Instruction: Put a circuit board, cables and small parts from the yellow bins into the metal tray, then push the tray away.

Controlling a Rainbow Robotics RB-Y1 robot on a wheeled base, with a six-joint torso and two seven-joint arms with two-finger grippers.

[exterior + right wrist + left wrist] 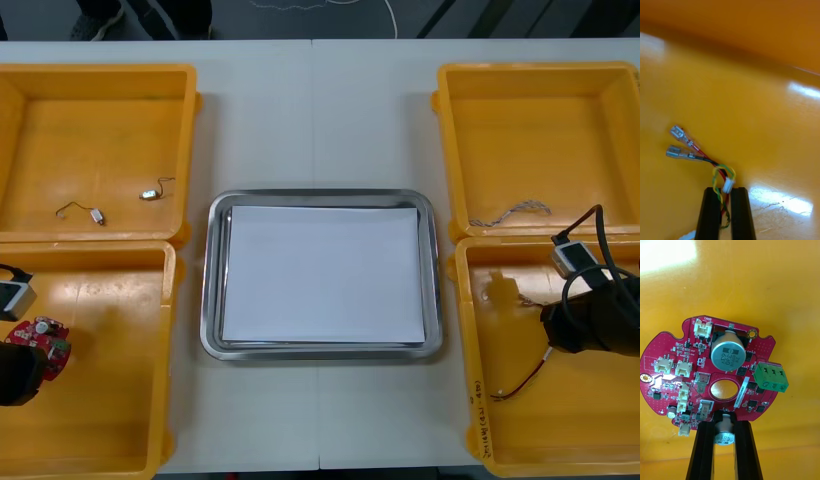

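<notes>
Both loaded | left hand [724,423] clamps board [688,352] by a capacitor near its rim | right hand [720,192] opens around cable [703,155] mid-length, terminals free ahead | tray [210,290] between them, unfilled.

Four bins [90,130], two cables [510,213], two parts [97,215], board [45,338], tray [212,280].

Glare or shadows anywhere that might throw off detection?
Front view: the metal tray's rim shines; a soft shadow lies on the near right bin's floor. Right wrist view: white glare patches on that floor around the right hand, opening around the red and yellow cable. Left wrist view: one glare patch on the near left bin beyond the circuit board in the left hand.
</notes>
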